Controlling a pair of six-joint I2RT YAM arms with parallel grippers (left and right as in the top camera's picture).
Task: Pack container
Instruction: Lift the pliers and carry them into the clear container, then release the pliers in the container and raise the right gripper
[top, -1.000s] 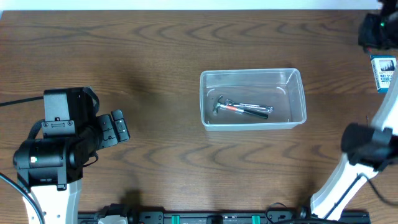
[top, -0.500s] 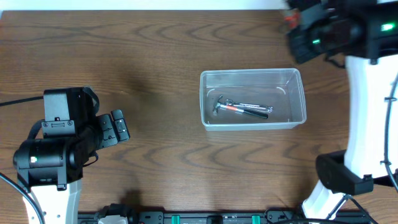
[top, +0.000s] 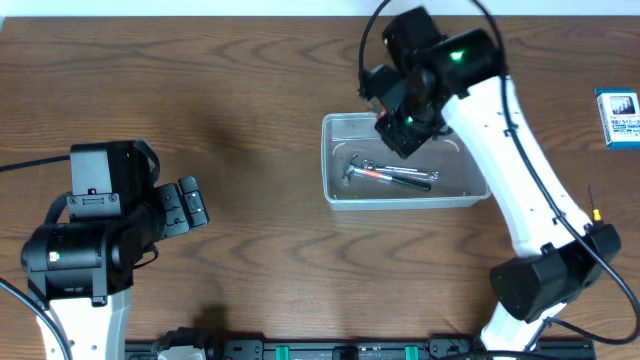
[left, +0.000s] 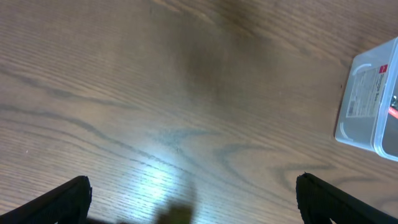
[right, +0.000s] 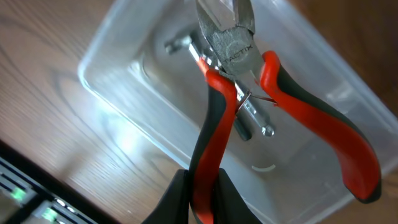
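Brown wood-grain table carries the clear container right of centre. Over its far left part hangs the right gripper, fingers clamped on one red handle of the pliers. At near left the left gripper has its fingers wide apart, holding nothing. A small hammer lies inside the container, and a blue-and-white box lies at the far right edge.

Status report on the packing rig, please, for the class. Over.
Left gripper open, parked left of container. Right gripper shut on pliers, above container. Hammer already inside. Nothing blocking the drop.
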